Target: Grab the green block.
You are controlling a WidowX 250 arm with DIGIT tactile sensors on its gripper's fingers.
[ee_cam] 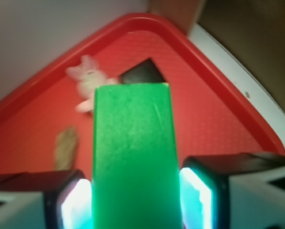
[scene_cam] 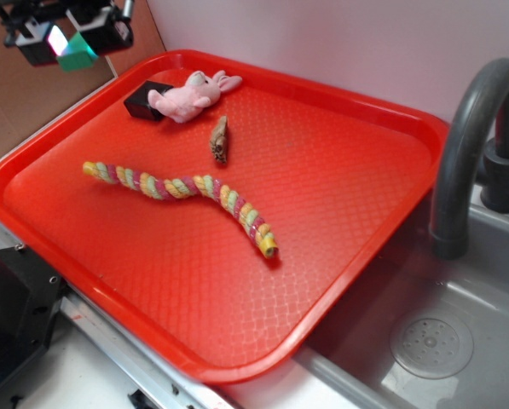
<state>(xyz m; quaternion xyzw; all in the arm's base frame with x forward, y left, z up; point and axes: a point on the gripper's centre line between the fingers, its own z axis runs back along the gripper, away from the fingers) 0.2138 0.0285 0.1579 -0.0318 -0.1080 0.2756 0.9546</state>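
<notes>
Green block [ee_cam: 132, 157]: clamped between gripper [ee_cam: 135, 200] pads, aloft beyond tray [scene_cam: 339, 111] at 11 o'clock. Step: grasp achieved. Next: maintain hold.

Black fingers [ee_cam: 199, 191] with pale, glowing inner pads; white housings.

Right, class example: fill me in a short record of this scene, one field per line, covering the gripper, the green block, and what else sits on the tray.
gripper: shut on the green block, raised above the tray's far left corner
green block: clamped between both fingers, off the tray
red tray: beside the sink
black box: on the tray, touching the pink plush bunny
striped rope: lying across the tray's middle
small brown object: between bunny and rope
</notes>
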